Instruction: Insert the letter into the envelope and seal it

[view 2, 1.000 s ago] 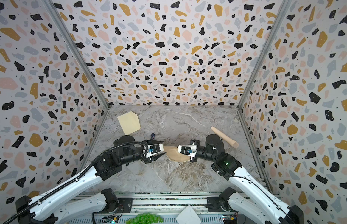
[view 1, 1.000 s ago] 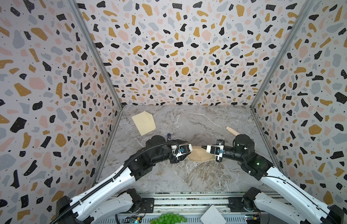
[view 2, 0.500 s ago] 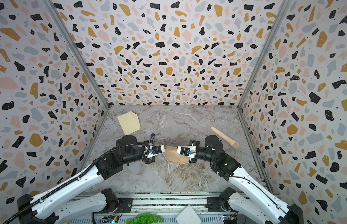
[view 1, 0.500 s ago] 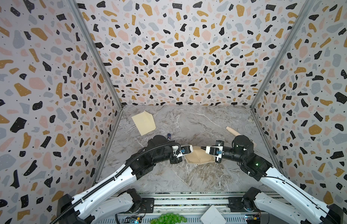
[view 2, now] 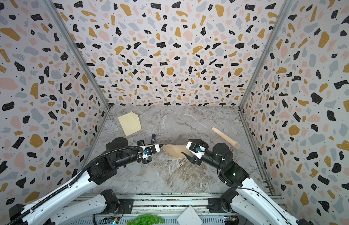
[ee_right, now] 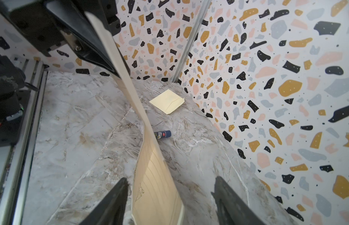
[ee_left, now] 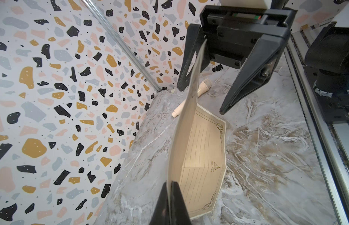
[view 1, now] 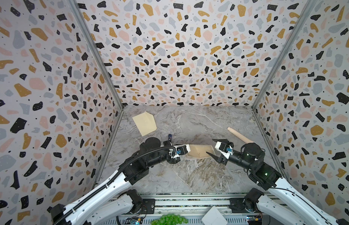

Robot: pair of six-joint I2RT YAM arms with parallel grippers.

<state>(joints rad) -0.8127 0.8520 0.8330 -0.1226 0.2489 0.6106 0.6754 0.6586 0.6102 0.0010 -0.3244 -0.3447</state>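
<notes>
One handover is finishing: left gripper (ee_left: pixel 170 184) is now clamping the letter (ee_left: pixel 201 148) alone, right gripper (view 1: pixel 210 146) is gaping empty, its fingers still around the letter's edge.

A pale wooden peg (view 1: pixel 240 135) lies aslant on the grey marbled surface (view 1: pixel 199 179) near the right-hand wall, seen in both top views. A small dark-blue glue stick (view 1: pixel 170 137) lies on its side left of centre, well apart from the peg. Beyond the metal rail (view 1: pixel 189 202) at the front edge sit a bunch of green grapes (view 1: pixel 170 219) and a white folded paper (view 1: pixel 213 216). Terrazzo-patterned walls (view 1: pixel 179 58) enclose three sides.
</notes>
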